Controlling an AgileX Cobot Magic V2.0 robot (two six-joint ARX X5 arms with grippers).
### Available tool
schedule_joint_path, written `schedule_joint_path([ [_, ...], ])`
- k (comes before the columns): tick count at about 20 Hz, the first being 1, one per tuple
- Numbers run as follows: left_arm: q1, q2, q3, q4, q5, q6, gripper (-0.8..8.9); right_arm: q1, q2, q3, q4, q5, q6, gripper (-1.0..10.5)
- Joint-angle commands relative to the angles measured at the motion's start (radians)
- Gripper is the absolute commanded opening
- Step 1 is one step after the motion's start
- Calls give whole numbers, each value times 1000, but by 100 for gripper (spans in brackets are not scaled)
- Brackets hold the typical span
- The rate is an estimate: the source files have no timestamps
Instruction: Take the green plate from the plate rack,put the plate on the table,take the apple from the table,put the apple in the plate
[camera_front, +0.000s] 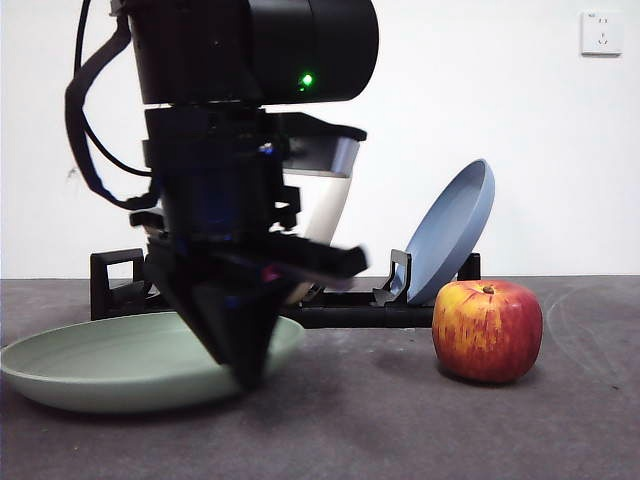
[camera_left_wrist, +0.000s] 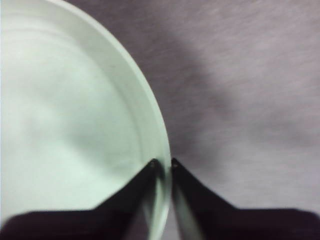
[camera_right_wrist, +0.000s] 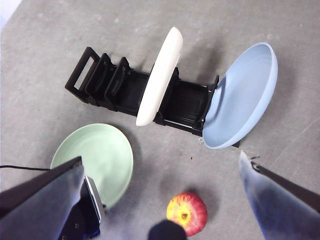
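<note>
The left gripper (camera_left_wrist: 162, 164) pinches the rim of the green plate (camera_front: 110, 362), flat on the table (camera_front: 380, 420) at lower left. The right gripper (camera_right_wrist: 165, 200) waits spread wide above the apple (camera_front: 487, 330) at lower right, likely its next pick.

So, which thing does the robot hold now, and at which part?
The left gripper holds the green plate by its rim. The right gripper holds nothing.
</note>
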Motion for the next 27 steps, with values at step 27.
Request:
schedule_joint_path([
  [27,50,-1165,368,-660,15,73,197,136,-221,-208,-169,135,-2,597],
])
